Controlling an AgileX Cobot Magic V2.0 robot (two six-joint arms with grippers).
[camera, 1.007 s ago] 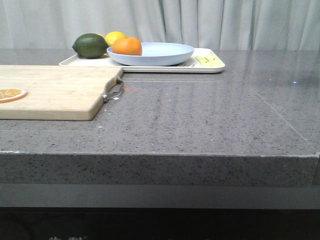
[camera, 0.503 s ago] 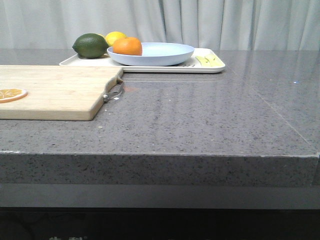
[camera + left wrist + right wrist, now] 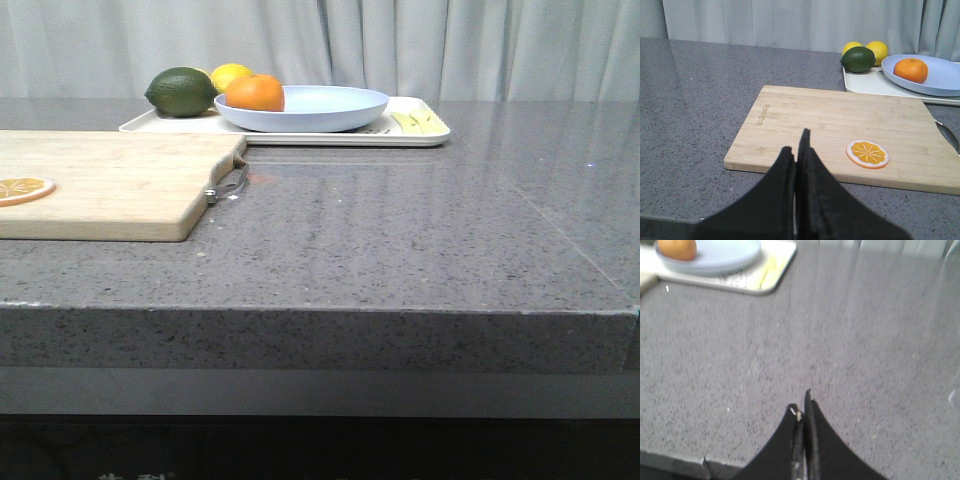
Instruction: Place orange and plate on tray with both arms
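The orange (image 3: pixel 255 93) lies in the pale lavender-blue plate (image 3: pixel 330 110), which rests on the cream-white tray (image 3: pixel 420 135) at the far side of the counter. They also show in the left wrist view: orange (image 3: pixel 910 70), plate (image 3: pixel 945 80), tray (image 3: pixel 865 82). The right wrist view shows the orange (image 3: pixel 677 248), plate (image 3: pixel 730 252) and tray (image 3: pixel 777 260) too. My left gripper (image 3: pixel 796 145) is shut and empty, low over the near counter before the cutting board. My right gripper (image 3: pixel 802 407) is shut and empty near the counter's front edge. Neither gripper shows in the front view.
A light wooden cutting board (image 3: pixel 110 185) with a dried orange slice (image 3: pixel 22 188) lies at the left. A dark green fruit (image 3: pixel 181 91) and a yellow lemon (image 3: pixel 230 75) sit on the tray's left end. The counter's front edge (image 3: pixel 320 310) is near.
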